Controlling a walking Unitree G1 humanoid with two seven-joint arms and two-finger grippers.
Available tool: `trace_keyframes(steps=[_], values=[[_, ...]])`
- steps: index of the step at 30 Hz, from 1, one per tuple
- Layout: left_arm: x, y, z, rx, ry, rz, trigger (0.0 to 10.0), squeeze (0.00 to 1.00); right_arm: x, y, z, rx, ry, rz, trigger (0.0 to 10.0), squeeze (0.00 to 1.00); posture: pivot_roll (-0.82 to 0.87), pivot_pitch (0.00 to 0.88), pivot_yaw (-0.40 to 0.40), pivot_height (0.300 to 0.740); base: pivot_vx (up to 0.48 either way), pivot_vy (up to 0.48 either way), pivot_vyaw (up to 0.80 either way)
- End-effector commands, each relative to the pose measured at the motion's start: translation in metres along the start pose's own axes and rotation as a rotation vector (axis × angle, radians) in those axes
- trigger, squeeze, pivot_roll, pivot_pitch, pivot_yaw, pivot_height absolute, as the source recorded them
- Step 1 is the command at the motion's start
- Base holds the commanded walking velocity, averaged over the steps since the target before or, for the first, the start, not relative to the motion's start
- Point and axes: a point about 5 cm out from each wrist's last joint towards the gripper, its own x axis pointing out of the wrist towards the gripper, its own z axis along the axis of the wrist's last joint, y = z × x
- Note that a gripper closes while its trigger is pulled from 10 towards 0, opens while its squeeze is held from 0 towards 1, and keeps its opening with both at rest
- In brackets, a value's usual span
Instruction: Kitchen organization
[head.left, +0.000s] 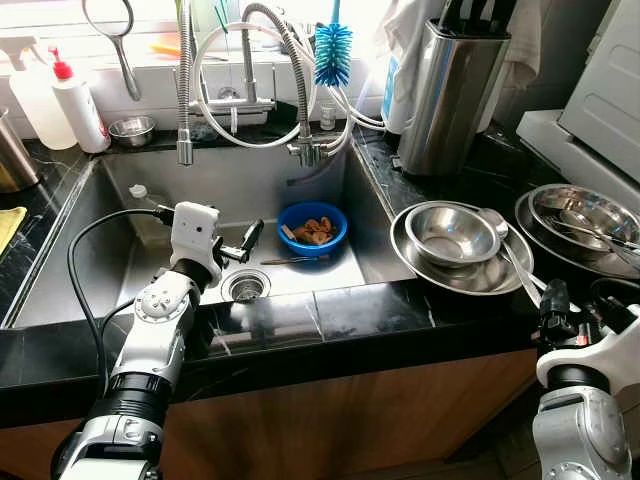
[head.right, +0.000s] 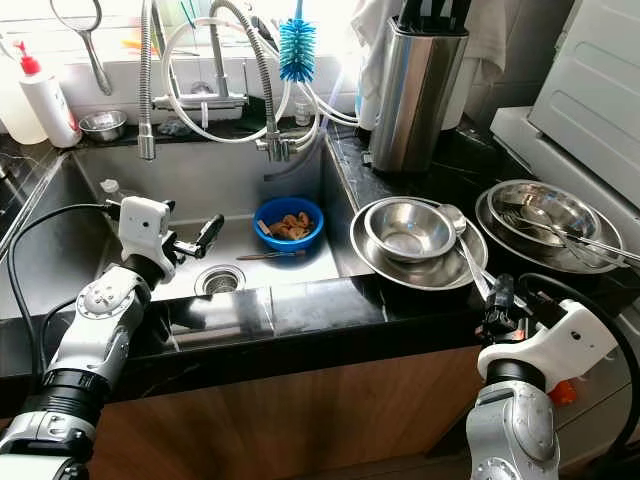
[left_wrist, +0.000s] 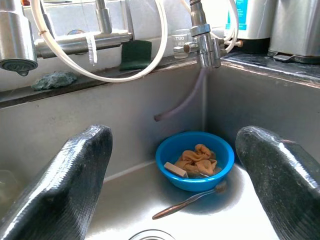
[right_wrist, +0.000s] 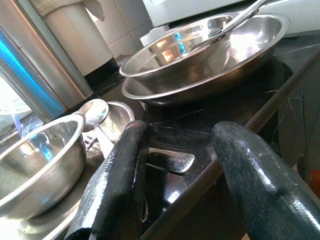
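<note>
Left pincer agape, empty, over sink near blue bowl (right pincer likewise agape, empty).

Bright backlight from the window — blown-out glare, sharp head views, steel reflections, near fingers soft.

Head eyes look down on the sink; wrist views sit close, only the left sharing its blue bowl.

This is a home kitchen: a steel sink set in a black stone counter, a pull-down tap, dish soap bottles, a knife block and stacked steel bowls.
</note>
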Motion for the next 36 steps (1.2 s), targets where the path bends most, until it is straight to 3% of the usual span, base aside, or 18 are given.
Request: trace_keyframes(steps=[1, 27, 28, 29, 31, 32, 33, 34, 35, 36], values=[[-0.0015, 0.0029, 0.0032, 0.026, -0.016, 0.007, 10.0, 0.0, 0.0017, 0.0053, -0.003, 0.045, 0.013, -0.005, 10.0, 0.0, -0.07, 0.051, -0.024, 0.74, 0.0, 0.0, 0.0], [-0.0016, 0.004, 0.0045, 0.036, -0.02, 0.014, 10.0, 0.0, 0.0046, 0.0105, 0.0028, 0.056, -0.013, -0.002, 10.0, 0.0, -0.07, 0.05, -0.024, 0.74, 0.0, 0.0, 0.0], [-0.0015, 0.0039, 0.0045, 0.036, -0.02, 0.013, 10.0, 0.0, 0.0046, 0.0101, 0.0028, 0.059, -0.015, -0.007, 4.7, 0.0, -0.07, 0.052, -0.024, 0.74, 0.0, 0.0, 0.0], [-0.0014, 0.0039, 0.0045, 0.036, -0.02, 0.013, 10.0, 0.0, 0.0047, 0.01, 0.0029, 0.061, -0.017, -0.011, 4.7, 0.0, -0.07, 0.052, -0.024, 0.74, 0.0, 0.0, 0.0], [-0.0014, 0.0039, 0.0045, 0.036, -0.019, 0.013, 10.0, 0.0, 0.0048, 0.0103, 0.003, 0.061, -0.017, -0.01, 2.1, 0.0, -0.07, 0.051, -0.024, 0.74, 0.0, 0.0, 0.0], [-0.0014, 0.0038, 0.0044, 0.036, -0.019, 0.012, 10.0, 0.0, 0.0049, 0.0103, 0.0032, 0.062, -0.019, -0.01, 1.4, 0.0, -0.07, 0.052, -0.024, 0.74, 0.0, 0.0, 0.0], [-0.0014, 0.0038, 0.0043, 0.036, -0.019, 0.012, 10.0, 0.0, 0.005, 0.0102, 0.0032, 0.062, -0.019, -0.011, 1.9, 0.0, -0.07, 0.052, -0.024, 0.74, 0.0, 0.0, 0.0], [-0.0014, 0.0037, 0.0043, 0.036, -0.019, 0.012, 10.0, 0.0, 0.0053, 0.0103, 0.0034, 0.062, -0.02, -0.012, 4.0, 0.0, -0.07, 0.052, -0.024, 0.74, 0.0, 0.0, 0.0], [-0.0014, 0.0037, 0.0043, 0.036, -0.02, 0.012, 10.0, 0.0, 0.0054, 0.0104, 0.0034, 0.062, -0.02, -0.012, 4.0, 0.0, -0.07, 0.052, -0.024, 0.74, 0.0, 0.0, 0.0], [-0.0014, 0.0037, 0.0043, 0.036, -0.019, 0.012, 10.0, 0.0, 0.0055, 0.0105, 0.0034, 0.061, -0.019, -0.012, 10.0, 0.0, -0.07, 0.052, -0.024, 0.74, 0.0, 0.0, 0.0]])
